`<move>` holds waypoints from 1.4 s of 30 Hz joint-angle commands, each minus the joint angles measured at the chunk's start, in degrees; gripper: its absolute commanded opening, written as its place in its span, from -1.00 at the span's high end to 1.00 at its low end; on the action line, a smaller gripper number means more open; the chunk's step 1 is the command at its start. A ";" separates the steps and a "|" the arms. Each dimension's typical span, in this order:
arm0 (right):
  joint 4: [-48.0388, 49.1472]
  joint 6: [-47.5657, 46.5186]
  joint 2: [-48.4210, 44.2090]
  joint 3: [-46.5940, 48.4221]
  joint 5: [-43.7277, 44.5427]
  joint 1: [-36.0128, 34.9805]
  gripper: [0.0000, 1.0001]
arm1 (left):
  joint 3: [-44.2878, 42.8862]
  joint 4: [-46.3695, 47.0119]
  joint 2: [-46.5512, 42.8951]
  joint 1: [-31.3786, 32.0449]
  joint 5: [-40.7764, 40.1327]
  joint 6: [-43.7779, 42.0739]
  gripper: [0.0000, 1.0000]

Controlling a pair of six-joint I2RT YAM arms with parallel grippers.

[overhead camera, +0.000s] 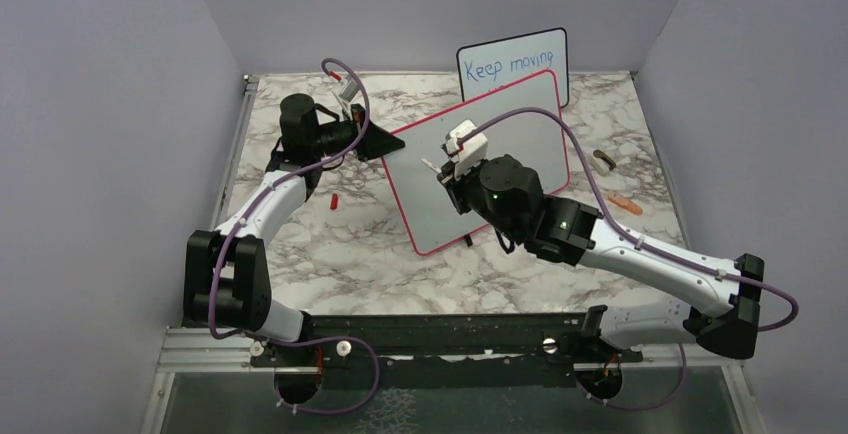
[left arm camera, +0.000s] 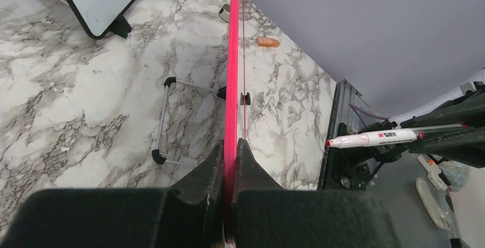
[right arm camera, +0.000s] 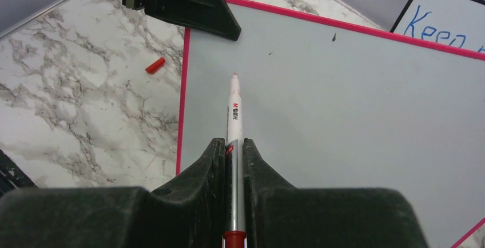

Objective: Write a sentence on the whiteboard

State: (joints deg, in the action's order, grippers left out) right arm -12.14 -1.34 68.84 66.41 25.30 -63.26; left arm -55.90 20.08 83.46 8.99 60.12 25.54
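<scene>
Filling the grey booth [overhead camera: 430, 4], marble table [overhead camera: 350, 254] bears whiteboard [overhead camera: 415, 204] (left gripper [left arm camera: 230, 145] pinches it, right gripper [right arm camera: 233, 142] clamps marker [right arm camera: 234, 111]).

The whiteboard [overhead camera: 430, 219] is taking up the middle of the table [overhead camera: 350, 264]. The left pincer [overhead camera: 385, 141] is clamping its left corner, and the right pincer [overhead camera: 443, 172], gripping a marker [right arm camera: 234, 111], is reaching over its face. A smaller board [overhead camera: 515, 64] is standing close behind, blocking the far side. Bare table is lying open in front. A red cap [overhead camera: 333, 200] is sitting left of the frame, and a brown item [overhead camera: 604, 161] and an orange piece [overhead camera: 624, 204] are lying near the right edge.
</scene>
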 commanded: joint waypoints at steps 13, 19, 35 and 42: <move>-6.21 3.36 11.08 10.98 7.08 -3.19 0.99 | 2.71 -1.18 -0.66 1.64 -2.15 -1.29 1.00; -6.49 1.92 14.39 13.30 10.93 -4.61 0.99 | 2.85 -1.18 -1.07 1.64 -2.28 -1.26 1.00; -1.66 -0.19 16.59 12.49 13.72 -5.03 0.99 | 2.90 -1.27 -1.11 1.64 -2.66 -0.15 1.00; -0.04 -0.66 17.72 12.28 14.47 -5.03 0.99 | 2.90 -1.27 -1.03 1.64 -2.46 0.03 1.00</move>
State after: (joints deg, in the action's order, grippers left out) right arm -15.33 -1.19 85.56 77.93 37.36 -67.88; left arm -54.61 20.67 82.72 9.45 57.74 26.33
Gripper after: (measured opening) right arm 0.170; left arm 0.035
